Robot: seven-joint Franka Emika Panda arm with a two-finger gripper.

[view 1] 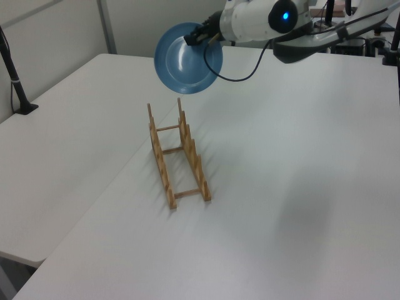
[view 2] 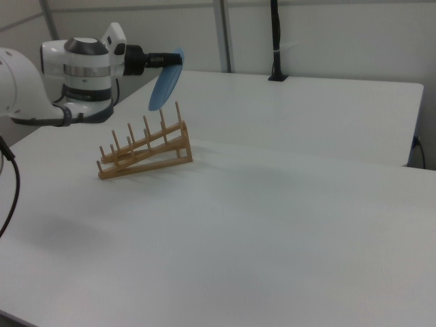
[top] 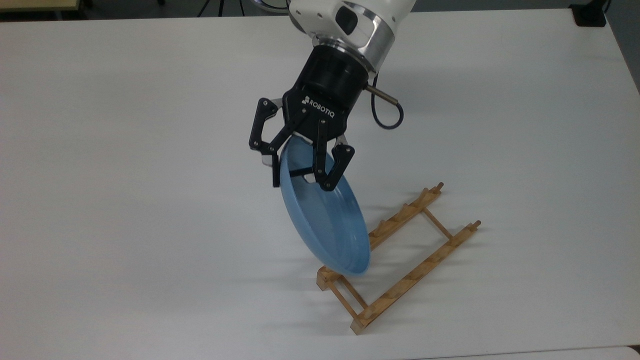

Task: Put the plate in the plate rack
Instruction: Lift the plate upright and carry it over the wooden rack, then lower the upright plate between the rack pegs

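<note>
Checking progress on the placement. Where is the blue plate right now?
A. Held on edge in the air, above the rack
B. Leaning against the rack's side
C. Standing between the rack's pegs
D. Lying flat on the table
A: the gripper holds the plate on edge, clear above the rack.
</note>
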